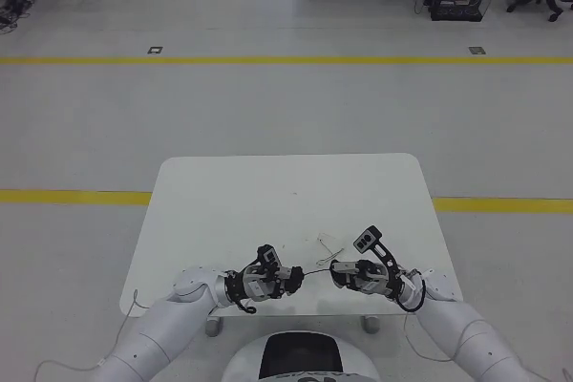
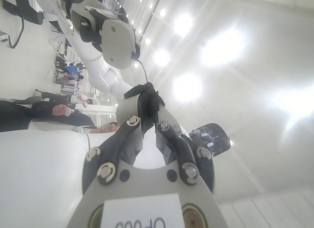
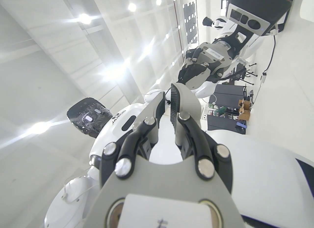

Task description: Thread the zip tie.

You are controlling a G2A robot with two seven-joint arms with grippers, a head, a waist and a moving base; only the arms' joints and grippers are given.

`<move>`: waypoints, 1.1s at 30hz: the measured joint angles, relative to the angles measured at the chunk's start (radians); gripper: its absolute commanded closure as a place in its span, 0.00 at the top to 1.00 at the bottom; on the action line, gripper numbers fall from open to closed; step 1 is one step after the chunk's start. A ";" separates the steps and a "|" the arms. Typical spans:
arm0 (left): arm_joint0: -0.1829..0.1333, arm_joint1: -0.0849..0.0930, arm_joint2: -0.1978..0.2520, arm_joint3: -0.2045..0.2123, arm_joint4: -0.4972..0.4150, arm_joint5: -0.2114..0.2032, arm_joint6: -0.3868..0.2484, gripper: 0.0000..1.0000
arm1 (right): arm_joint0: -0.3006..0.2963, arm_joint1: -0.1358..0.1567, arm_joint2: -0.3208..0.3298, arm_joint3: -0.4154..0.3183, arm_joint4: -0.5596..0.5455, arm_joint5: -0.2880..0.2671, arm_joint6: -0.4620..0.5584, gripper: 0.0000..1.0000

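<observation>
- The zip tie (image 2: 144, 70) hangs in the air between the two hands, above the near part of the surface (image 1: 267, 191) and not touching it. It makes a thin black line with a slight curve.
- The left hand (image 2: 148, 93) is clamped on one end of the tie, and a dark lump of black wrapping bunches at its fingertips.
- The right hand (image 3: 168, 98) has its fingers drawn almost together, with the tie's other end pinched in the slim gap between them.
- The step in hand is bringing the tail to the slot in the head. Which hand holds the head is hard to tell, since both ends are mostly buried in the fingers.
- To do it well, one hand should stay fixed as an anchor while only the other travels, so the two ends do not chase each other.
- The strap needs to bend into a loop, so the hands should close toward each other and turn inward, not pull apart. Tension would straighten the tie and aim the tip away from the slot.
- The grip on the tail end works best close to the tip but with a short stub free, because a long free length flexes and wanders.
- The tail's flat side should line up with the slot before pushing; a twisted strap jams at the mouth.
- A thin pale strip (image 1: 327, 250) lies on the surface just beyond the hands and should be left alone.
</observation>
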 measured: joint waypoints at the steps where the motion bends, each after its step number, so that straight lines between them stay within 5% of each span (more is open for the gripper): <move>1: 0.000 0.000 0.001 0.000 0.000 0.000 0.000 0.00 | 0.001 0.000 -0.001 0.000 0.001 -0.001 0.000 0.09; 25: -0.006 0.004 0.012 0.007 -0.003 -0.007 0.020 0.00 | 0.007 0.001 0.000 0.013 -0.013 -0.006 0.000 0.00; 30: -0.006 0.006 0.011 0.003 0.006 -0.013 0.030 0.29 | 0.006 -0.001 0.009 0.016 -0.033 -0.006 0.000 0.00; 31: -0.006 0.007 0.010 0.003 0.011 -0.015 0.033 0.39 | 0.005 -0.001 0.011 0.016 -0.036 -0.006 0.000 0.00; 32: -0.007 0.007 0.010 0.001 0.018 -0.020 0.037 0.66 | 0.005 -0.002 0.013 0.016 -0.040 -0.006 0.000 0.00; 33: -0.007 0.008 0.009 -0.001 0.026 -0.023 0.041 0.71 | 0.004 -0.003 0.015 0.016 -0.043 -0.006 0.000 0.00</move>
